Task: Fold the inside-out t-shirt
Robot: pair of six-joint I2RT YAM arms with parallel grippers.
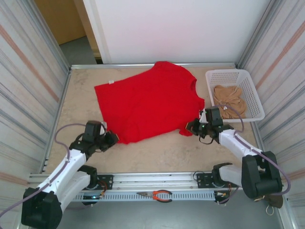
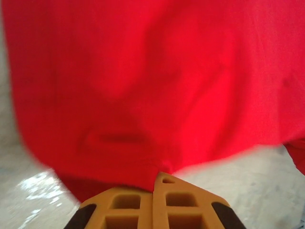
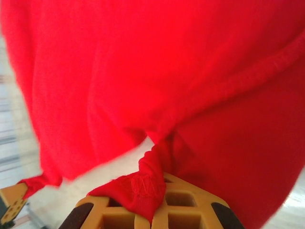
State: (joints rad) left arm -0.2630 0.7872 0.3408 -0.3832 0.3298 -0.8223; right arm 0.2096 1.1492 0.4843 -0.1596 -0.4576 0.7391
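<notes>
I see the red t-shirt (image 1: 147,102) spread flat over the middle of the bench (image 1: 162,152), collar toward the right side and one sleeve up near the far edge. My left gripper (image 1: 108,139) sits at the shirt's near left corner, fingers (image 2: 128,205) pressed together on the hem (that wrist view is blurred, but cloth runs into the seam between them). The right gripper (image 3: 153,200) pinches a bunched bit of stitched hem at the shirt's near right corner. A white basket (image 1: 224,75) in the far right corner holds a tan cloth (image 1: 229,100). Orange-handled pliers (image 1: 159,195) lie on the rail along the near edge.
</notes>
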